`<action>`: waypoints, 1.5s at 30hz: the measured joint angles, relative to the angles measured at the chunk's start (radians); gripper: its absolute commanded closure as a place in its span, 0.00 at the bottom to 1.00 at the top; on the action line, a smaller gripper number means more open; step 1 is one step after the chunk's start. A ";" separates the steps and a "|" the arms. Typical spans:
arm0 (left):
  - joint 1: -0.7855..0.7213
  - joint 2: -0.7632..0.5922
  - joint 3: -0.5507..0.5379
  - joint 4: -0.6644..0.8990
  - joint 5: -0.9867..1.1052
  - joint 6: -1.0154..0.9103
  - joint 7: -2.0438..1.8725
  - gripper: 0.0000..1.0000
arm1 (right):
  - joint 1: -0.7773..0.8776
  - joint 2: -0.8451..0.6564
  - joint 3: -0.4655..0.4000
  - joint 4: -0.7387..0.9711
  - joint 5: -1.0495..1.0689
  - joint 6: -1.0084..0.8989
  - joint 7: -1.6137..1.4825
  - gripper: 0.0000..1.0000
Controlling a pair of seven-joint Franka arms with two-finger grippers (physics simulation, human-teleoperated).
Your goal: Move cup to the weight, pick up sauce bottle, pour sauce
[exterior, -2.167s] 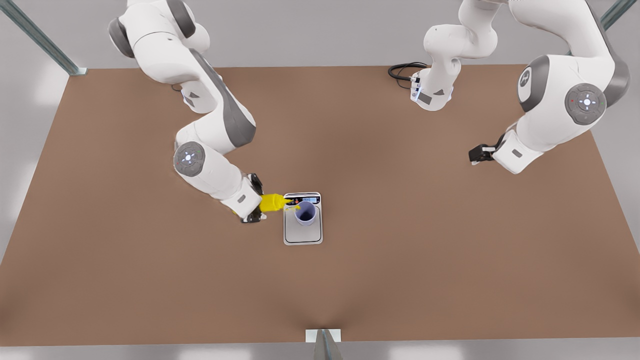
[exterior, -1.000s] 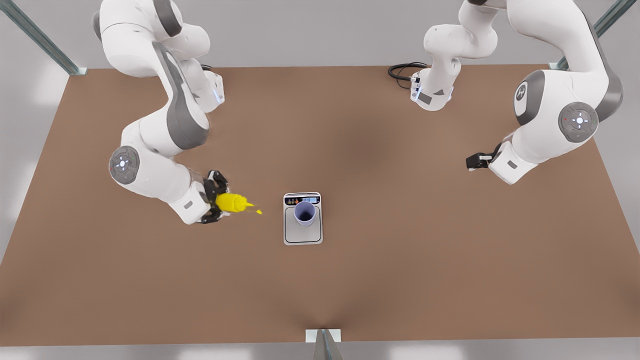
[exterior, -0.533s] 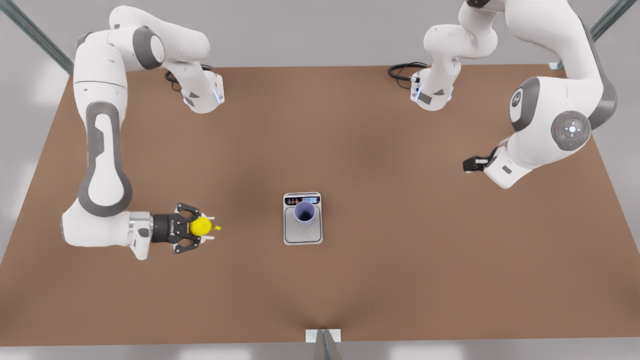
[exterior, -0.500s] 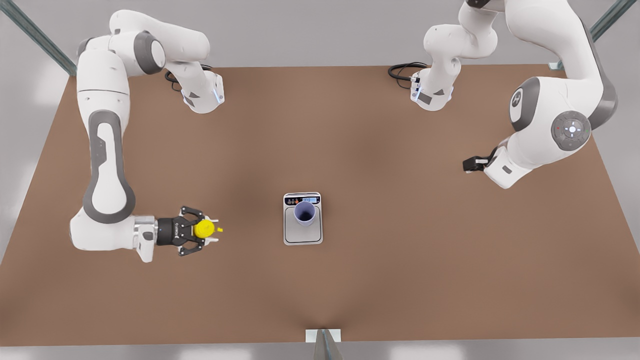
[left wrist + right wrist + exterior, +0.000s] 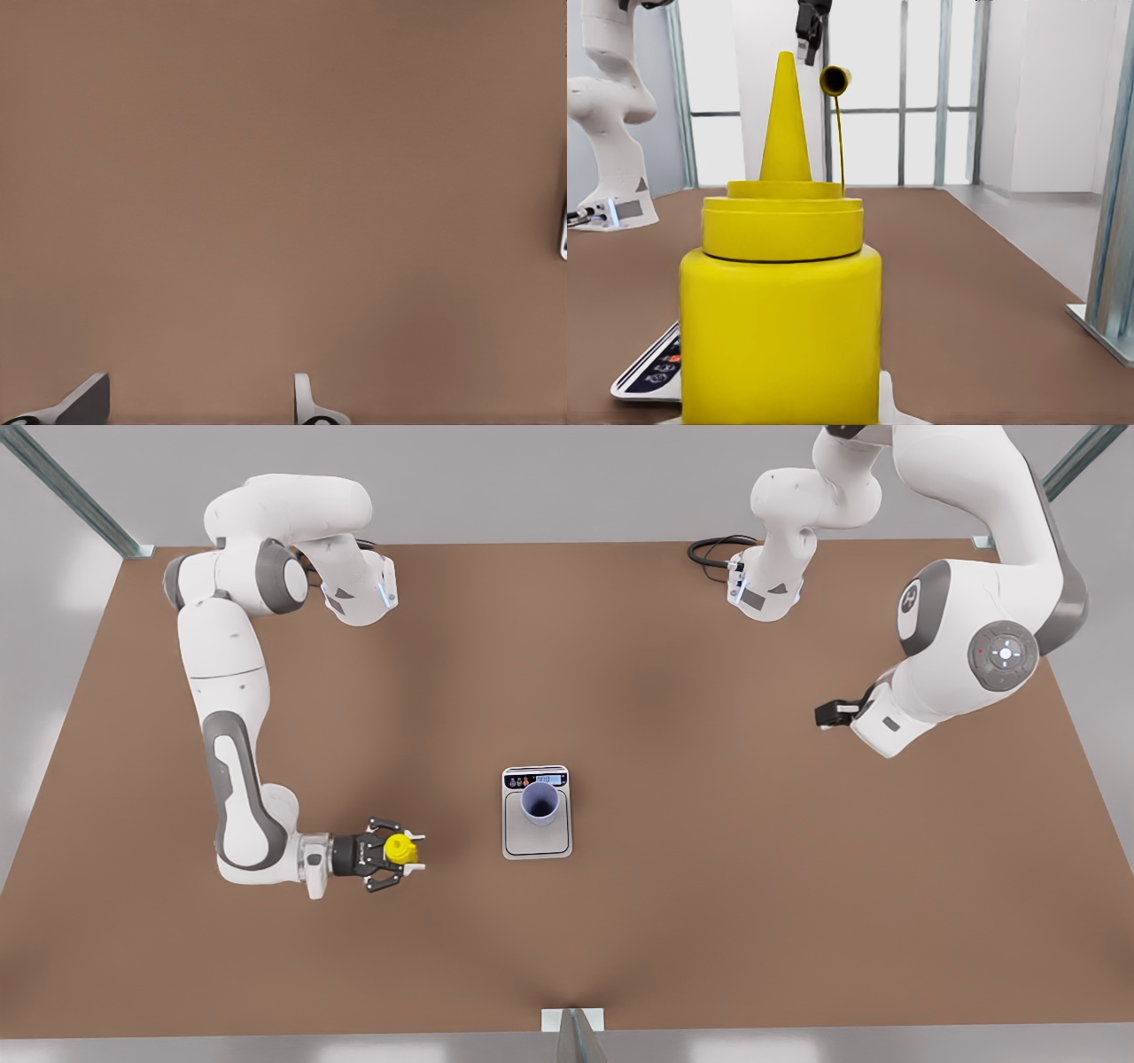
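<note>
1. The brown table (image 5: 673, 691) bears the weight with the cup on it.
2. The flat rectangular silver-grey kitchen scale, the weight (image 5: 537, 843), lies near the table's middle, its dark display strip toward the far edge.
3. The small pale lavender-blue handleless cup (image 5: 539, 802) stands upright on the weight's plate just below the display; its inside looks dark, and I cannot tell what it contains.
4. The small bright yellow plastic sauce bottle (image 5: 780, 328) is held upright in the air with its pointed nozzle up, well apart from the weight toward the front view's left.
5. The right gripper (image 5: 396, 854) pinches the sauce bottle.
6. The left gripper (image 5: 199, 403) waits over bare table near the front view's right edge, fingers (image 5: 306, 405) spread.
</note>
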 measured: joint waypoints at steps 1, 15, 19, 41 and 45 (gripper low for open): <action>0.001 0.000 -0.001 0.000 0.000 0.000 0.000 0.00 | 0.001 0.015 0.000 0.000 0.017 0.000 -0.022 0.48; 0.004 0.020 -0.040 0.028 0.000 -0.020 -0.012 0.00 | 0.004 0.071 0.002 0.003 0.089 -0.033 -0.106 0.46; 0.003 0.032 -0.040 0.028 0.000 -0.019 -0.011 0.00 | 0.005 0.083 0.002 0.003 0.090 -0.034 -0.112 0.45; 0.002 0.052 -0.040 0.028 0.000 -0.018 -0.011 0.00 | 0.008 0.133 0.002 0.005 0.105 -0.035 -0.131 0.00; 0.002 0.052 -0.040 0.028 0.000 -0.020 -0.011 0.00 | 0.008 0.133 0.002 0.003 0.105 -0.035 -0.131 0.00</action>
